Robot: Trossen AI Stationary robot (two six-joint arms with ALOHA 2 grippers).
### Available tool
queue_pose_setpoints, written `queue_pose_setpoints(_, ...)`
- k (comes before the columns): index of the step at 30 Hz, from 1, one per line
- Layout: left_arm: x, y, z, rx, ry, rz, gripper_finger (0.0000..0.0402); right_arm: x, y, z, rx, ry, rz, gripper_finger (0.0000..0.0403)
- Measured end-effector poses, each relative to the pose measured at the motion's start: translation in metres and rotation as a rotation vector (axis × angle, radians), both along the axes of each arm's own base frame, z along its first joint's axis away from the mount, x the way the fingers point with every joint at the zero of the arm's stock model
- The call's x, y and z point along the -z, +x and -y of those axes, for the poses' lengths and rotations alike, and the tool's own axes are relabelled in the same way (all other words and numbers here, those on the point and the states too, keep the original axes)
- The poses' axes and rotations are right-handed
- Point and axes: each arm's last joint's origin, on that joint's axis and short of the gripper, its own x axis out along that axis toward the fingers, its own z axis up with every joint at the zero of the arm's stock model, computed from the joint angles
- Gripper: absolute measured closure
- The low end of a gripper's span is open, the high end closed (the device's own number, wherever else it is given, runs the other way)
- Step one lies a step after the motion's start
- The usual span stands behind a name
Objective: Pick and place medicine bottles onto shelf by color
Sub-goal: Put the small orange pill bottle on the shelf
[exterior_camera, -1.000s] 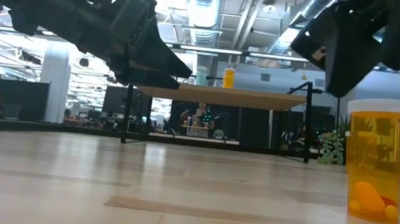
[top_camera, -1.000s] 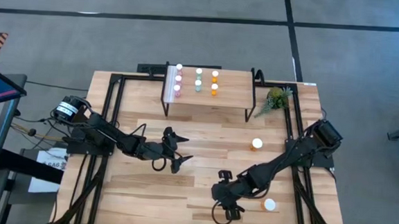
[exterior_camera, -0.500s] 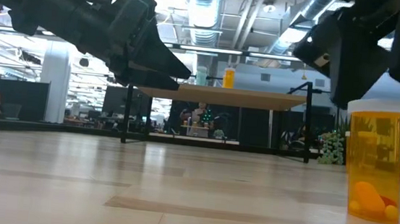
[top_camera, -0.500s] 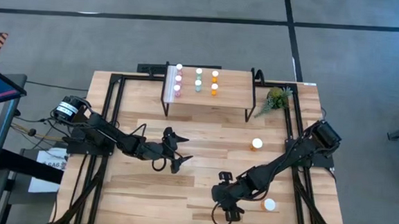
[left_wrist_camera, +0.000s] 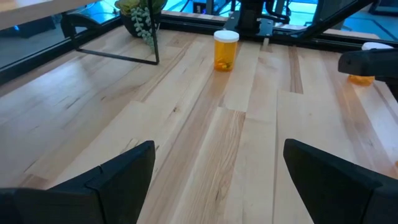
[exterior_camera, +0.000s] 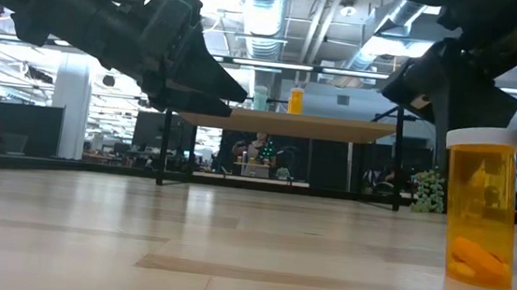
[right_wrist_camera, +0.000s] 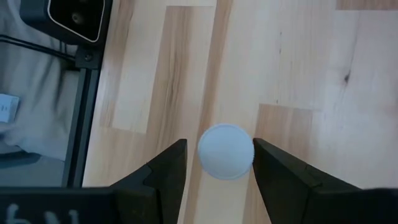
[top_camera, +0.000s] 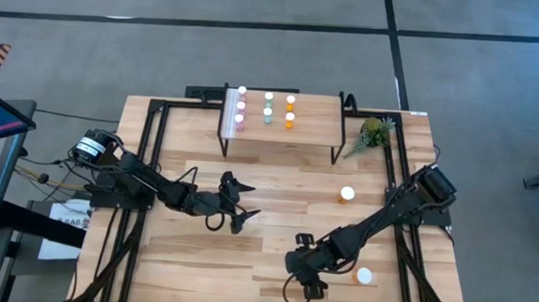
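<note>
- High view: the right gripper (top_camera: 307,284) is reaching low over the counter (top_camera: 277,184)'s front edge; the left gripper (top_camera: 240,203) is waiting mid-counter, fingers spread and empty.
- Low view: an orange bottle (exterior_camera: 481,208) is standing upright beneath the right arm.
- Right wrist view: half-open fingers (right_wrist_camera: 166,167) are flanking its white cap (right_wrist_camera: 226,151); contact is unclear.

Seven small white-capped bottles (top_camera: 267,108) stand upright on the light-wood shelf (top_camera: 310,125) in pink, teal and orange rows. Three wider orange bottles (top_camera: 347,195) stand on the tabletop.
</note>
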Motion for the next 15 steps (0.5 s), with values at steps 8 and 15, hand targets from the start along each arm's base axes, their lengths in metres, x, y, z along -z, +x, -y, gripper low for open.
queue_pose_setpoints(8,0.0002,-0.0001,0.0,0.0,0.0,-0.002,0.0058,-0.0003,0.0002,0.0003,0.0,0.001,0.001,0.0198)
queue_pose_setpoints(15,0.0002,-0.0001,0.0,0.0,0.0,-0.002,0.0058,-0.0005,0.0005,0.0008,0.0,-0.001,0.003,0.021)
